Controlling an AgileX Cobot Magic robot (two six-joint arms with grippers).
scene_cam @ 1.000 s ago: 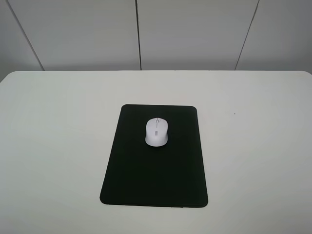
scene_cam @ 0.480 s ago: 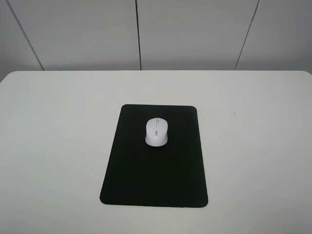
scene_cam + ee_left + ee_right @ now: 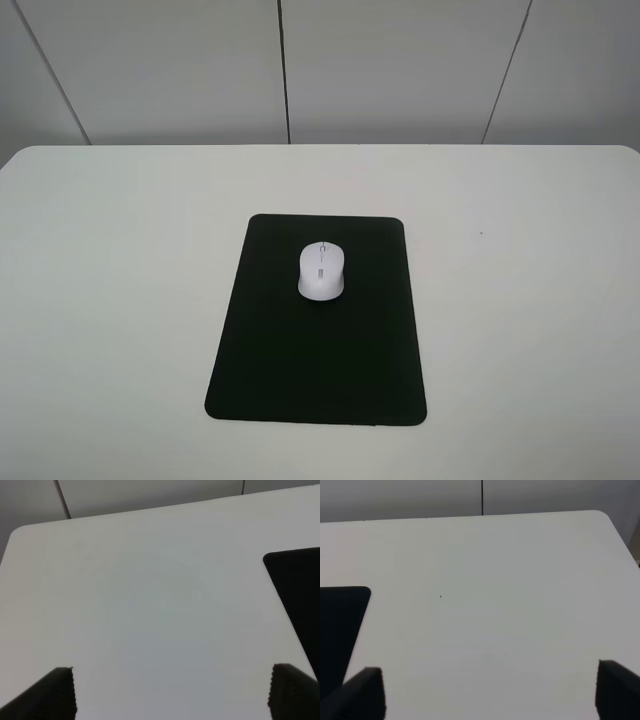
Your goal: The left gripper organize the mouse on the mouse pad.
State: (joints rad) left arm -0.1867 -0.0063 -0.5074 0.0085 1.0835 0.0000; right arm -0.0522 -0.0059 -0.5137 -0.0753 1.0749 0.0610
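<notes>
The white mouse [image 3: 321,270] lies on the far half of the black mouse pad [image 3: 317,360], in the middle of the white table in the exterior high view. Neither arm shows in that view. My left gripper [image 3: 170,692] is open, its two dark fingertips [image 3: 57,692] wide apart over bare table, with a corner of the mouse pad [image 3: 297,595] to one side. My right gripper [image 3: 490,692] is open too, its fingertips [image 3: 365,692] spread over bare table beside a corner of the pad [image 3: 340,620]. The mouse is out of both wrist views.
The white table [image 3: 520,300] has rounded far corners and ends at a grey panelled wall [image 3: 400,70] behind. A tiny dark speck [image 3: 481,234] marks the tabletop right of the pad.
</notes>
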